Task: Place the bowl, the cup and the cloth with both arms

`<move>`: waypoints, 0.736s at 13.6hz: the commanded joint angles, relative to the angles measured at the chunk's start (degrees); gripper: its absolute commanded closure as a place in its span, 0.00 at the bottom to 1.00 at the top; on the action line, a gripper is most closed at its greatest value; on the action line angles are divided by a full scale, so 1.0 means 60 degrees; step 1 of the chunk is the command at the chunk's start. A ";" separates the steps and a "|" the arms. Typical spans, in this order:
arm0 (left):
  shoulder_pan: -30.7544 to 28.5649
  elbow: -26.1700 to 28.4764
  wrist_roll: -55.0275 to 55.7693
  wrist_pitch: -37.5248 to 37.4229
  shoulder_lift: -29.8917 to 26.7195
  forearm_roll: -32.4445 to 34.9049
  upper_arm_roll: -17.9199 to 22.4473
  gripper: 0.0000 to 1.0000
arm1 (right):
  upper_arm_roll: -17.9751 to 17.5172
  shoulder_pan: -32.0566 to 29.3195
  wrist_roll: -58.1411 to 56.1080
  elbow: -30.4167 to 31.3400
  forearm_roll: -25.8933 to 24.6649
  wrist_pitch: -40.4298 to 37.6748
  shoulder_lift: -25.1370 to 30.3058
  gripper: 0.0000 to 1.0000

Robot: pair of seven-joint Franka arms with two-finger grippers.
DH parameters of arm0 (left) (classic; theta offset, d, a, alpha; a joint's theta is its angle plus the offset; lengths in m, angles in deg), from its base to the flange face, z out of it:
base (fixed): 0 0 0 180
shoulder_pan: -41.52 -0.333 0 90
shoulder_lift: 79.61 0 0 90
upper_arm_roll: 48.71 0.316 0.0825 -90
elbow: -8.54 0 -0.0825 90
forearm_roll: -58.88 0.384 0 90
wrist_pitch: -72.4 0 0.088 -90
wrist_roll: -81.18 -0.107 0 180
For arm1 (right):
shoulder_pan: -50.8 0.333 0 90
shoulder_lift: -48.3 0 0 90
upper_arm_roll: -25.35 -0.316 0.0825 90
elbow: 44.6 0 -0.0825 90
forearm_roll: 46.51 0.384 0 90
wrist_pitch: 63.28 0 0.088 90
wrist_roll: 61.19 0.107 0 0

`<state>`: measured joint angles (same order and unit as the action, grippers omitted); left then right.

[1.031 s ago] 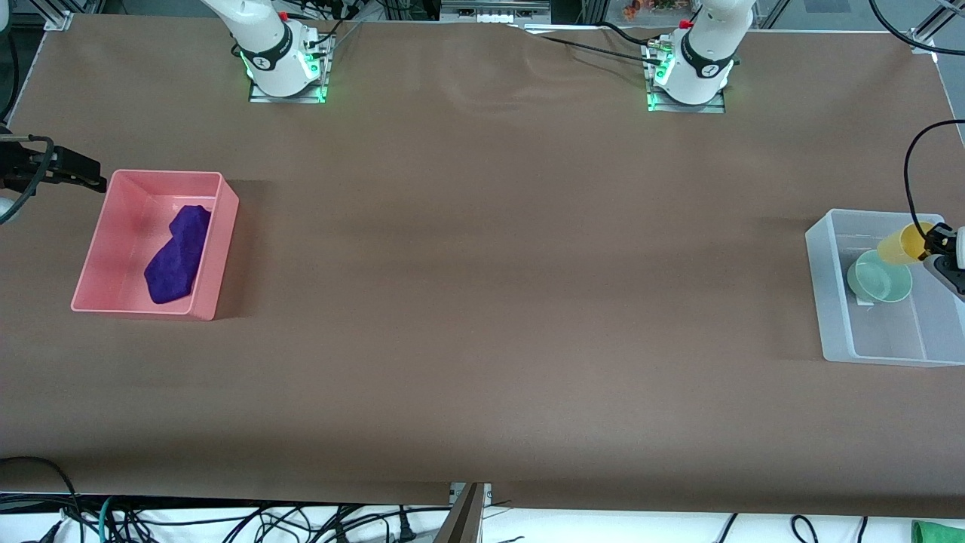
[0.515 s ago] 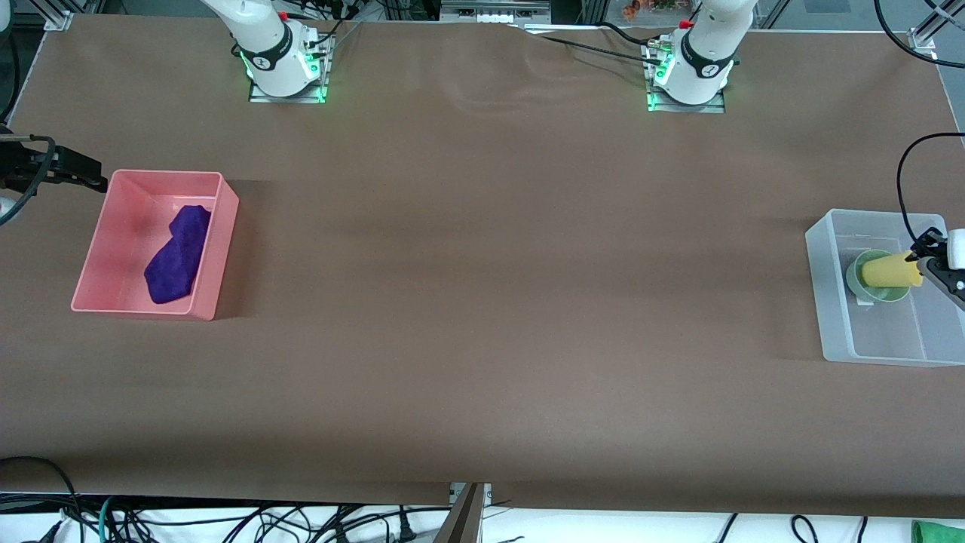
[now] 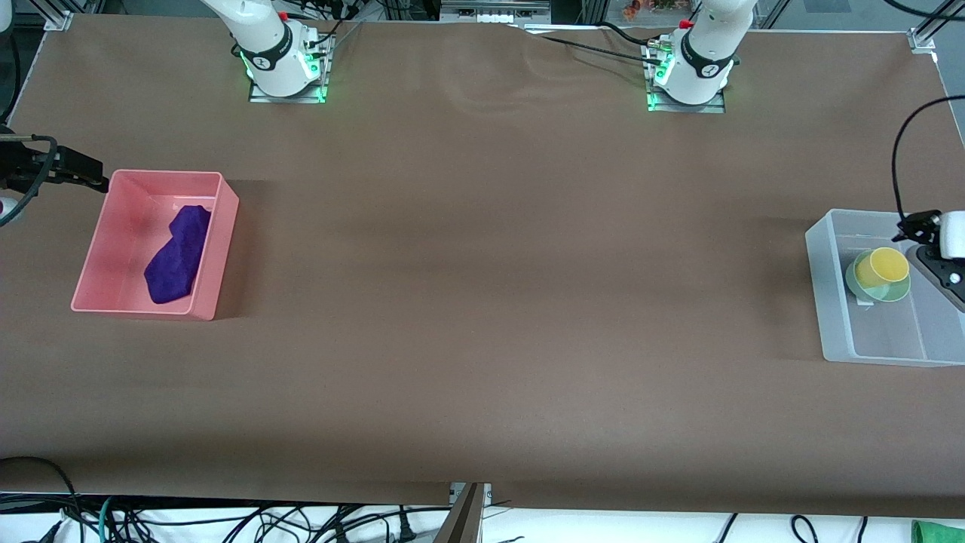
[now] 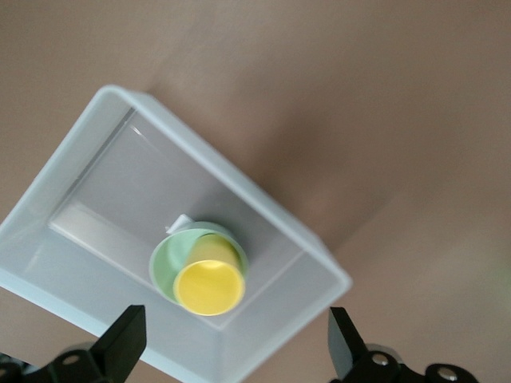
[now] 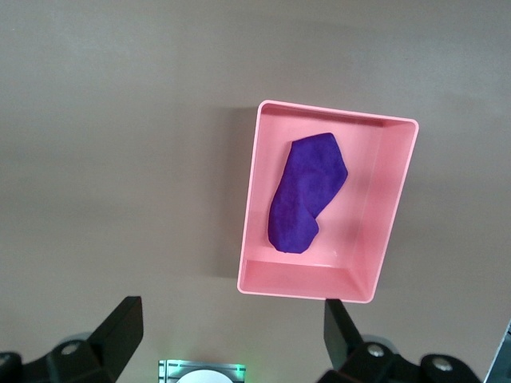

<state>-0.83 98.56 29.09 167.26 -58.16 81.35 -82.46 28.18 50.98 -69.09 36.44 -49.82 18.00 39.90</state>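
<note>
We see a wide table (image 3: 482,302) covered in matte brown sheeting, faintly rippled between the two arm bases, with cables tangled along the floor edge nearest the front camera. At the left arm's end stands a translucent, frosted plastic bin (image 3: 829,302), rectangular with rounded corners. Inside it sits the smooth mint-green bowl (image 3: 893,290), and the glossy yellow cup (image 3: 886,265) stands upright in that bowl, its round mouth open upward. The left gripper (image 4: 239,351) hangs above this bin with its fingers spread wide and nothing between them; the cup lies below it, apart from both fingers. At the right arm's end a pink, hard-walled bin (image 3: 215,249) holds the fuzzy purple cloth (image 3: 179,254), a long soft lump. The right gripper (image 5: 231,339) waits high above the table beside the pink bin, fingers apart, touching nothing.
</note>
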 commanded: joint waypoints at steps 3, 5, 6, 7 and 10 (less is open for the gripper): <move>-0.0032 -0.0120 0.3223 -0.1306 -0.1024 -0.1078 -0.1358 0.00 | -0.0047 -0.0015 -0.0105 -0.0104 -0.0078 -0.0057 0.0010 0.00; -0.0046 -0.0135 0.5287 -0.1483 -0.1420 -0.1226 -0.2383 0.00 | -0.0047 0.0000 -0.0090 -0.0104 -0.0078 -0.0057 0.0010 0.00; -0.0046 -0.0178 0.6240 -0.1614 -0.1451 -0.1255 -0.2838 0.00 | -0.0047 0.0000 -0.0105 -0.0104 -0.0078 -0.0057 0.0010 0.00; -0.0046 -0.0324 0.7091 -0.1761 -0.1480 -0.1444 -0.3176 0.00 | -0.0047 0.0000 -0.0105 -0.0104 -0.0078 -0.0042 0.0010 0.00; 0.0113 -0.0370 0.7890 -0.1704 -0.1786 -0.2483 -0.3122 0.00 | -0.0047 0.0000 -0.0105 -0.0104 -0.0078 -0.0057 0.0010 0.00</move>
<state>-0.03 97.11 74.80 157.71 -67.57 70.13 -102.21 28.14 51.01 -69.09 36.44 -49.82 18.03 39.89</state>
